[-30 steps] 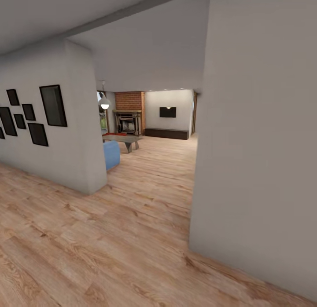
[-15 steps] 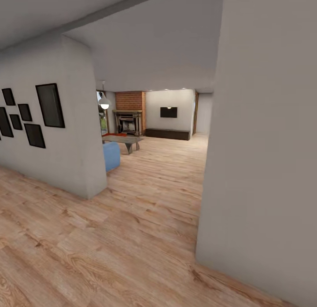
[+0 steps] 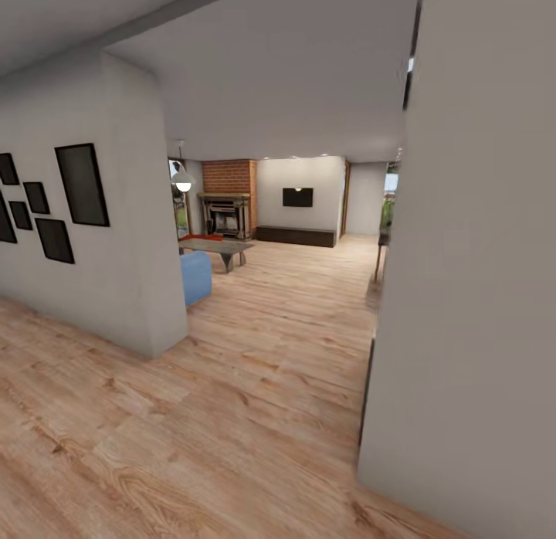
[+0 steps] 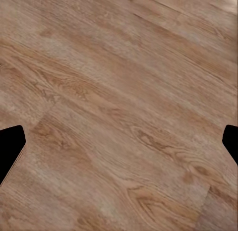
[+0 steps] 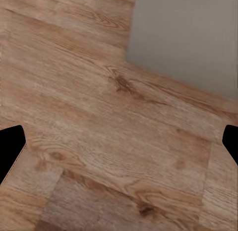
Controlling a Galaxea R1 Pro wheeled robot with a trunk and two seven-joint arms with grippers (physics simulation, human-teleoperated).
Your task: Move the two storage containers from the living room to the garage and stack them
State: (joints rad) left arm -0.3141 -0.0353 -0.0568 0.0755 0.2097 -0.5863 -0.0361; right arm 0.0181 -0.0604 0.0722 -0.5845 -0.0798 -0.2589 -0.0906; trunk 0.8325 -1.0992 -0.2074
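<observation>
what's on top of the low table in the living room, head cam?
A rust-red shape shows at the low table's far left edge, too small to identify. The table's left end is hidden behind the wall corner.

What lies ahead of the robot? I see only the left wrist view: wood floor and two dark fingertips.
Observer: A hallway opens toward a living room with a brick fireplace.
Operator: Any red bins there?
Observer: Something red sits by a low table; too small to tell.
Operator: Obstacles nearby?
Observer: A grey wall corner stands close on the right side.
Operator: Is the right gripper holding anything?
Observer: No, the right gripper is open above bare floor.
</observation>
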